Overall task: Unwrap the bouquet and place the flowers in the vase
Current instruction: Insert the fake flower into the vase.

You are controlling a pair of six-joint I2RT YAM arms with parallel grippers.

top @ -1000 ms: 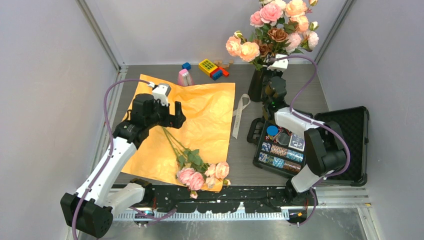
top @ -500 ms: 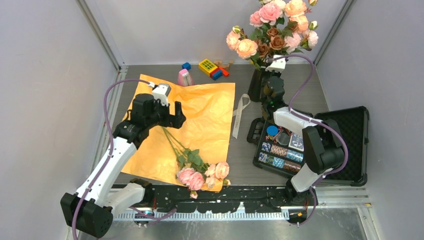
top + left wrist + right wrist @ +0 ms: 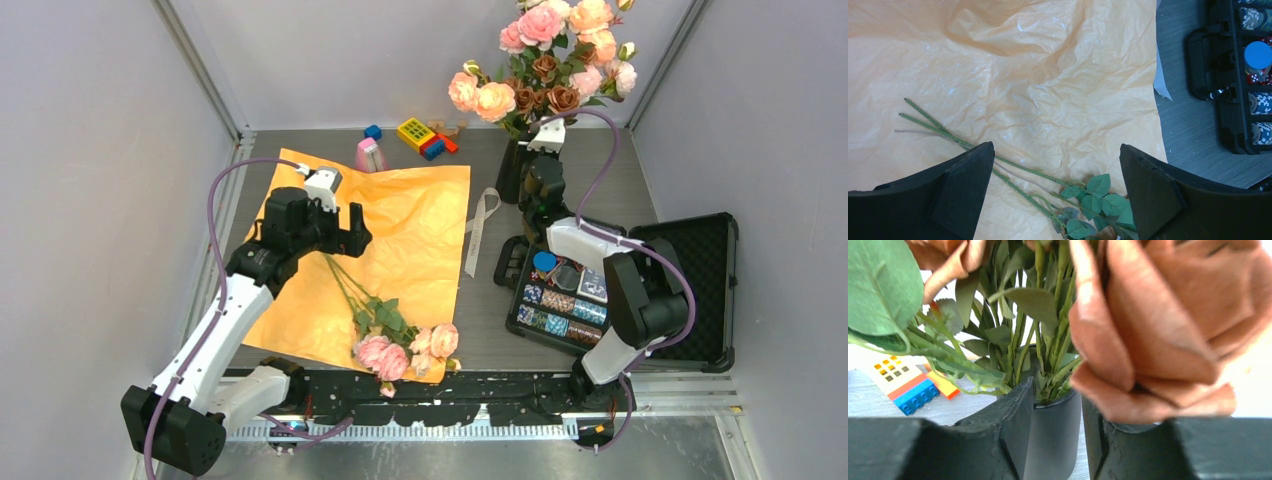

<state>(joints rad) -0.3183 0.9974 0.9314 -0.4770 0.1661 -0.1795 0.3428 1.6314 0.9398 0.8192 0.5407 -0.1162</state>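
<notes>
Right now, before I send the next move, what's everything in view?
wrapping paper: one, orange, spread flat left of centre.
loose roses: small bunch, pink and peach, paper's near edge.
vase: one, black, far centre, holding pink, peach and brown blooms.
ribbon: one, cream, right of the paper.
metronome: one, pink, paper's far edge.
toy bricks: several, yellow, blue, red, left of the vase.
poker chip case: one, black, open, right side.
left arm: one, white and black, jaws open over the stems.
right arm: one, white and black, jaws apart by the vase.
</notes>
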